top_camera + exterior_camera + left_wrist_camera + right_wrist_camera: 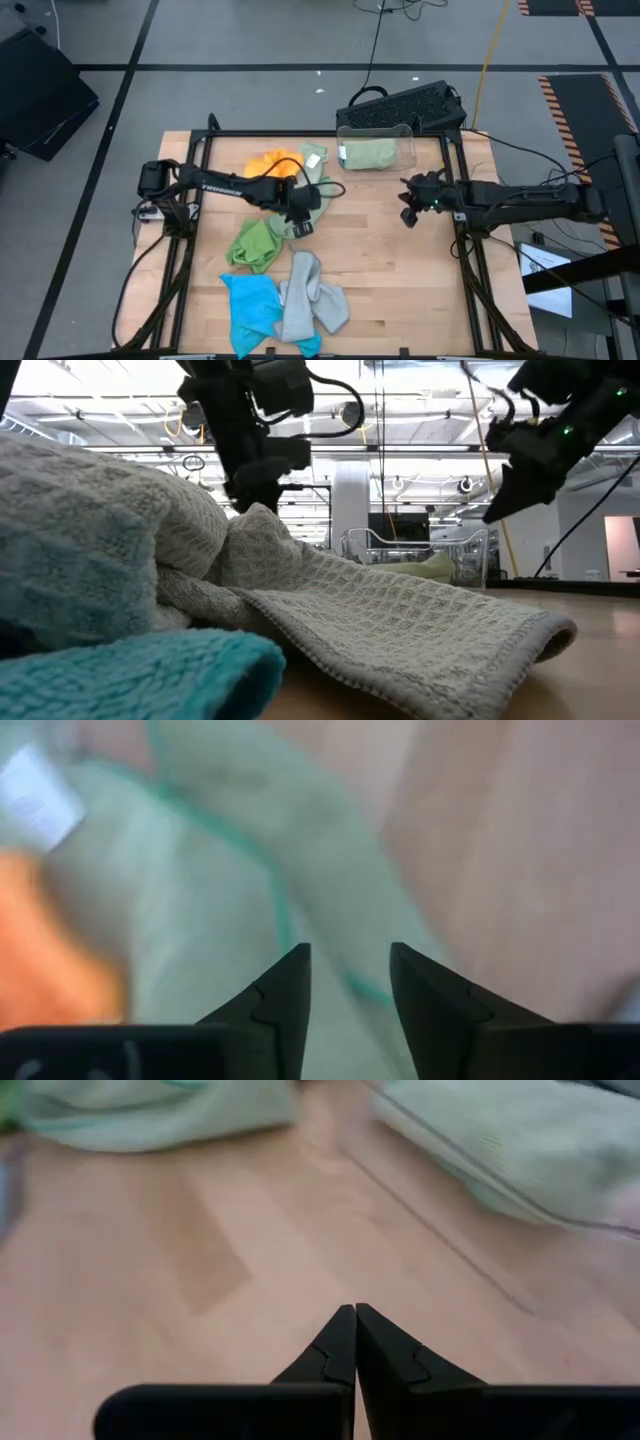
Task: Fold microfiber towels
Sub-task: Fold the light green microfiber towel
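Several microfiber towels lie loose on the wooden table. An orange towel (270, 160) and a pale green towel (312, 158) with a white tag (38, 808) are at the far left. A bright green towel (254, 243) is mid-left, and a blue towel (249, 306) and a grey towel (310, 298) lie by the near edge. My left gripper (303, 226) hovers open over the pale green towel's green-hemmed edge (282, 910), with nothing between its fingers. My right gripper (408, 218) is shut and empty over bare wood (230, 1240) at the right.
A clear plastic bin (376, 148) at the far edge holds a folded pale green towel. A black case (405, 104) lies behind it, off the table. In the low view the grey towel (400, 630) and the blue towel (130, 672) fill the foreground. Bare wood shows at centre right (390, 270).
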